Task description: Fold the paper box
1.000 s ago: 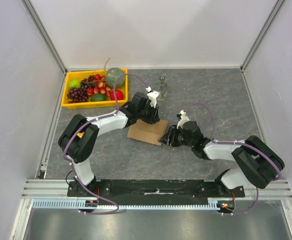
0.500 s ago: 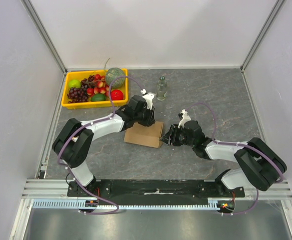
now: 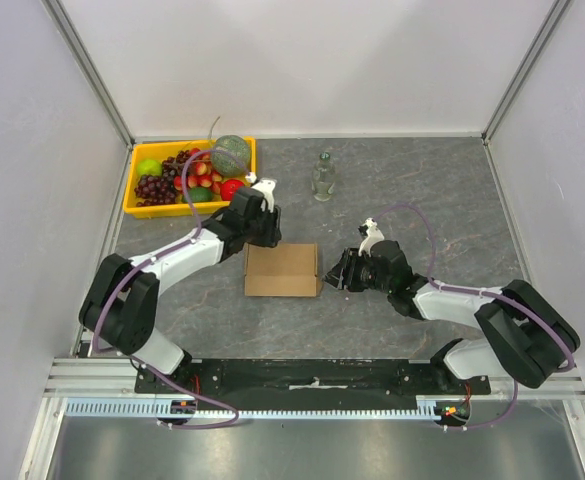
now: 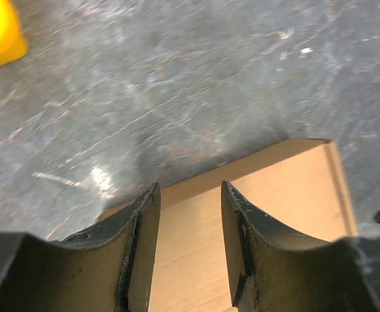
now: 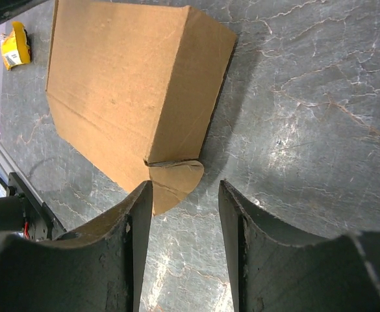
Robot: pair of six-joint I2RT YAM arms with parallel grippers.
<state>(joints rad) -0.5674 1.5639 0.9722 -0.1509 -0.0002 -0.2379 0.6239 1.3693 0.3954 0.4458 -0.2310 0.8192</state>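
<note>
Swung back toward its own side since the earlier view, the left arm now ends at the far left corner of the paper box. The box has turned from a skewed lie to one square with the near edge of the desk, and it has shifted slightly left. The right arm has hardly changed place.

Paper box — plain brown corrugated cardboard, folded into a low flat rectangle, the lid down but the front flap and its side tab not tucked in. It lies on the grey stone-patterned desk between the two arms, roughly at the centre of the working area.

Left jaws — released. In the left wrist view they stand apart with nothing between them, and the far edge of the box shows through the gap. Whether they touch the cardboard cannot be judged.

Right jaws — released. They lie low just beside the right end of the box. In the right wrist view the gap between them holds only bare desk. A small rounded tab sticks out from the box's end wall just ahead of one fingertip and is not gripped.

Far left corner of the desk: a yellow tray holding dark grapes, red and green fruit and a round green melon.

A small clear glass bottle stands upright beyond the box, well apart from it.
</note>
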